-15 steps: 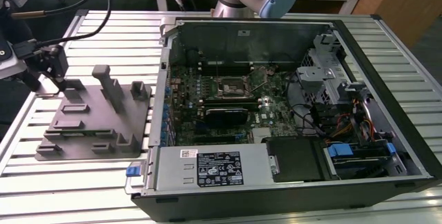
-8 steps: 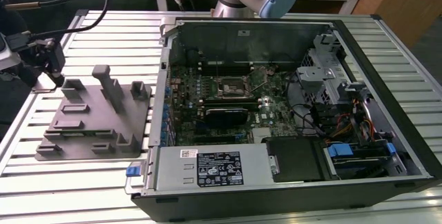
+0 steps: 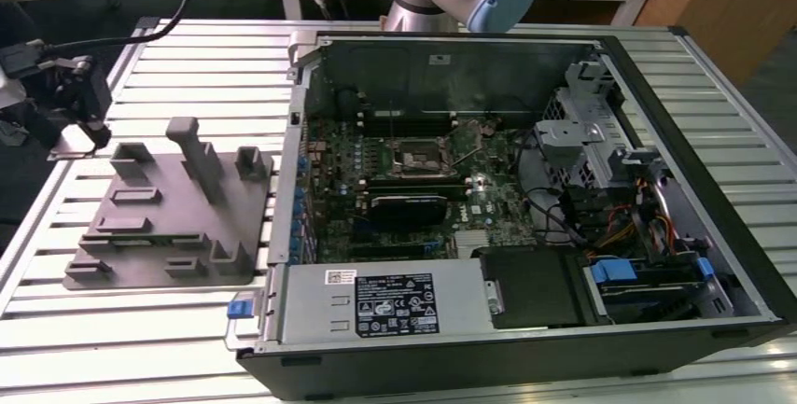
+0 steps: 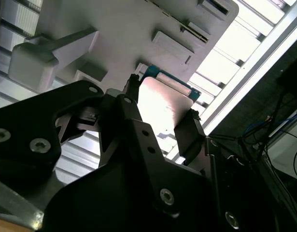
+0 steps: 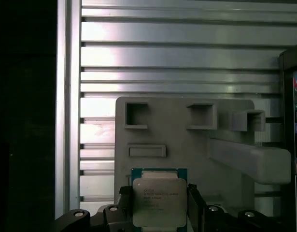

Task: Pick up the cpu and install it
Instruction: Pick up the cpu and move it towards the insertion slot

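The cpu (image 5: 157, 202) is a small flat square chip with a shiny metal top on a teal rim. It sits between the two black fingers (image 5: 194, 205) of my gripper (image 5: 159, 209), which is shut on its opposite edges. In the second wrist view the cpu (image 4: 162, 104) shows bright between the fingers (image 4: 188, 130), just off the grey tray (image 4: 129, 29). In the exterior view my gripper (image 3: 78, 132) hangs at the far left, beside the far left corner of the tray (image 3: 162, 222). The black socket frame (image 3: 417, 154) lies on the motherboard inside the open computer case.
The open computer case (image 3: 524, 208) takes up the exterior view's right, with a power supply (image 3: 373, 301) in front and a drive cage (image 3: 585, 115) behind. The tray carries upright blocks (image 3: 187, 147). Everything rests on a slatted metal table (image 3: 125, 348).
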Controlling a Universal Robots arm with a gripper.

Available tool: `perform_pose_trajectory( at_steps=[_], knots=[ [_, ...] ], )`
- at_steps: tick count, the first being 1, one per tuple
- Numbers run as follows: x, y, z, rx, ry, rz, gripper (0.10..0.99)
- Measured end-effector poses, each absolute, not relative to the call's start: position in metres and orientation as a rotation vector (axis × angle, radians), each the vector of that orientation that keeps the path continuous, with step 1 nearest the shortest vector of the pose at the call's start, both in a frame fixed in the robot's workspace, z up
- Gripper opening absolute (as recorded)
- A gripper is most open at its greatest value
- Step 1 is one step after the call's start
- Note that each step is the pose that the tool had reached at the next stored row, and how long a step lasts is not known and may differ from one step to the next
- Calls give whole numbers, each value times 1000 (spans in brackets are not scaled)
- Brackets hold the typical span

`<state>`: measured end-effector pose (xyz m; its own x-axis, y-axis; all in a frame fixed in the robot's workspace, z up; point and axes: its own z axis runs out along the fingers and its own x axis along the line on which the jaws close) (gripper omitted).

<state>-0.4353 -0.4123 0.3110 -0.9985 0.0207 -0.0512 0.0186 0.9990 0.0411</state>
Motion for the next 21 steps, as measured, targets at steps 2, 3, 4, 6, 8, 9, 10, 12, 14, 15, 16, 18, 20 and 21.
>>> perform_pose_trajectory(
  at_steps=[2, 3, 4, 6, 8, 9, 10, 12, 14, 15, 16, 18, 20, 21],
  knots=[
    [-435, -412, 314, 30, 3088, 63, 541],
    [-435, -412, 316, 30, 3088, 63, 541],
    [-435, -412, 318, 30, 3087, 63, 541],
    [-435, -412, 322, 30, 3086, 63, 541],
    [-435, -412, 325, 30, 3085, 63, 541],
    [-435, -412, 327, 30, 3085, 63, 541],
    [-435, -412, 329, 30, 3085, 63, 541],
    [-435, -412, 333, 30, 3084, 63, 541],
    [-435, -412, 337, 30, 3082, 63, 541],
    [-435, -412, 339, 30, 3082, 63, 541],
    [-435, -412, 341, 30, 3081, 63, 541],
    [-435, -412, 344, 30, 3081, 63, 541],
    [-435, -412, 348, 30, 3080, 63, 541],
    [-435, -412, 349, 30, 3079, 63, 541]
  ],
)
